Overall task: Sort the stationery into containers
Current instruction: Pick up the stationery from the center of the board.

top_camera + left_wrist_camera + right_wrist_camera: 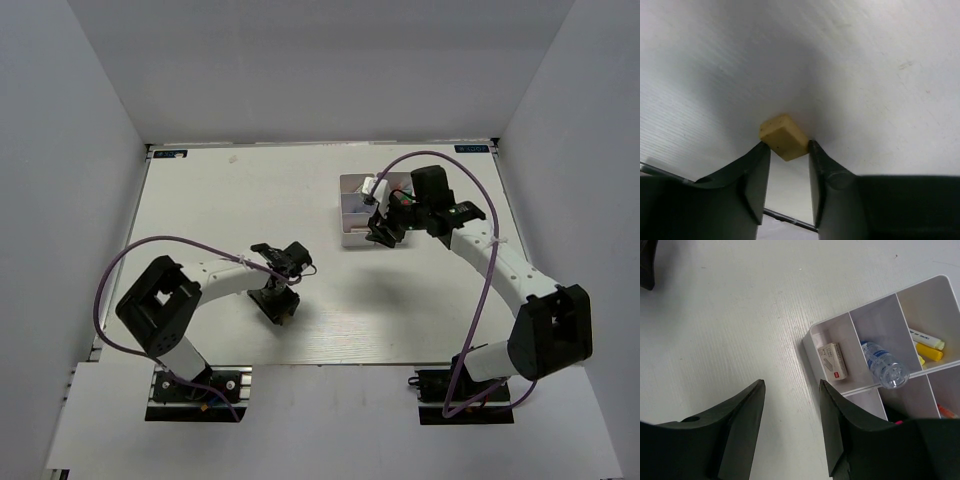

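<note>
A tan eraser block (784, 136) sits pinched between my left gripper's (786, 146) fingertips, just over the white table; both pads touch its sides. In the top view the left gripper (278, 300) is at the table's near middle and hides the eraser. The white compartment box (355, 192) stands right of centre. My right gripper (381, 232) hovers at its near edge, open and empty (791, 385). The box holds a small white red-labelled block (833, 361), a clear blue-marked tube (884, 366) and yellow highlighters (927, 344).
An orange item (946, 411) and a pink tip (898, 422) show in the box's nearer compartments, mostly hidden by my right finger. White walls enclose the table on the left, back and right. Purple cables loop over both arms.
</note>
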### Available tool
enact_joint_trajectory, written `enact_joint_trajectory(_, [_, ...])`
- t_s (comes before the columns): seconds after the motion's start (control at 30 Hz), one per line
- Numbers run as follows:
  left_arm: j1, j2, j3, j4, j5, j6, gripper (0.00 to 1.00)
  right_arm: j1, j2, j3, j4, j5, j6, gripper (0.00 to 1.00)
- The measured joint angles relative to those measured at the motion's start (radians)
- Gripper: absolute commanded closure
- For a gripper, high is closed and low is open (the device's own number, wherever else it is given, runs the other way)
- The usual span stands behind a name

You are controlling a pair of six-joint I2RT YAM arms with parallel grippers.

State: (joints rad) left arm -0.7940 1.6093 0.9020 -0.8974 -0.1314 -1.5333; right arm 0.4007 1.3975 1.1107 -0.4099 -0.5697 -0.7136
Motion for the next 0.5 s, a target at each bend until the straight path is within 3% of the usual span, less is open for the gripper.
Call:
enact_joint_trajectory(0.1, [0.000,0.014,0.016,-0.009,-0.001,0.005,0.76,-0.003,-0.003,-0.001,0.001,-0.005,0.002,0.42])
enact_joint_trajectory(0.17, [-0.002,0.018,0.024,-0.015,-0.005,0.014,0.82,-0.008,-0.006,-0.002,0.002,-0.009,0.017,0.30])
enact_joint_trajectory(0.2, [-0.004,0.023,0.032,-0.021,-0.011,0.024,0.87,-0.011,-0.007,-0.002,0.004,-0.009,0.025,0.10])
enact_joint_trajectory(0.37, [-0.021,0.046,0.094,-0.041,-0.093,0.149,1.00,-0.052,-0.024,-0.010,0.083,0.011,0.154,0.10])
enact_joint_trajectory(0.5, [-0.021,0.034,0.170,0.023,-0.133,0.315,1.00,-0.093,-0.034,-0.017,0.167,0.103,0.302,0.12])
